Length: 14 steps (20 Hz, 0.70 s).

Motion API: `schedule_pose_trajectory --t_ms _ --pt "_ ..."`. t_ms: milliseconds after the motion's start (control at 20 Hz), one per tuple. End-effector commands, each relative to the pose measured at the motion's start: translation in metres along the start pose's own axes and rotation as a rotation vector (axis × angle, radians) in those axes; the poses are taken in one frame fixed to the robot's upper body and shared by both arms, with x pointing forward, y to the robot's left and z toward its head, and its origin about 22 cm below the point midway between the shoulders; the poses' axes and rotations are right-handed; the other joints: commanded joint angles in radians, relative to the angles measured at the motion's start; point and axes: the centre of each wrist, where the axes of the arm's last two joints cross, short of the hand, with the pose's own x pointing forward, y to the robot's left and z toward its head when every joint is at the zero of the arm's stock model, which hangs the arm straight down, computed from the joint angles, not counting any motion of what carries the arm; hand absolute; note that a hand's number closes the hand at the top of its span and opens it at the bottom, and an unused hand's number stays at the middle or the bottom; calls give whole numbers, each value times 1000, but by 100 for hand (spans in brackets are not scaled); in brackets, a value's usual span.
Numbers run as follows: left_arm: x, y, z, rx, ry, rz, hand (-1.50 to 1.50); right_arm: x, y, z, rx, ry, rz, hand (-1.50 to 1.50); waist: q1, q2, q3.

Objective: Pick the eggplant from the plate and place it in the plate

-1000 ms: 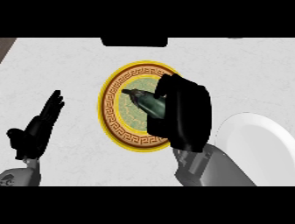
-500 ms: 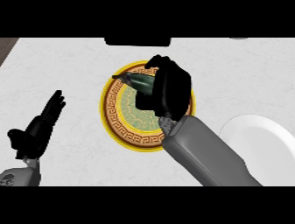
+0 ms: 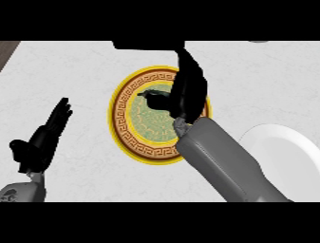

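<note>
Right hand (image 3: 187, 90): over ornate plate (image 3: 131, 142), fingers stretched far, thumb out left.
Eggplant: mostly hidden; at right hand's left edge, over ornate plate.
Left hand (image 3: 47, 135): near-left, fingers straight, together.
White plate (image 3: 296, 156): right, partly covered.

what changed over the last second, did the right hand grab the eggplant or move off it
The right hand slid toward the far rim of the yellow-rimmed plate, forearm reaching further over it. A dark shape, probably the eggplant, shows at its left edge; whether it is gripped cannot be told. The left hand, both plates and the white plate stayed put.
</note>
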Motion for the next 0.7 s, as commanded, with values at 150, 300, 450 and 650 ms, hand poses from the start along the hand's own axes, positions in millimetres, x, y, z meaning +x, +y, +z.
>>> schedule_pose_trajectory --t_ms 150,300,450,650 --pt "-3 8 10 16 24 -7 0 -15 -17 1 -174 113 -345 -150 -25 -6 1" --pt "-6 17 10 43 21 -11 0 -28 -41 14 -175 117 -480 -150 -47 -10 2" --pt "-16 19 15 29 36 16 0 -56 -52 30 -185 105 -512 -150 -42 -7 1" --pt "-10 20 12 29 26 -9 0 -97 -90 56 -157 57 -516 -150 -43 -7 1"
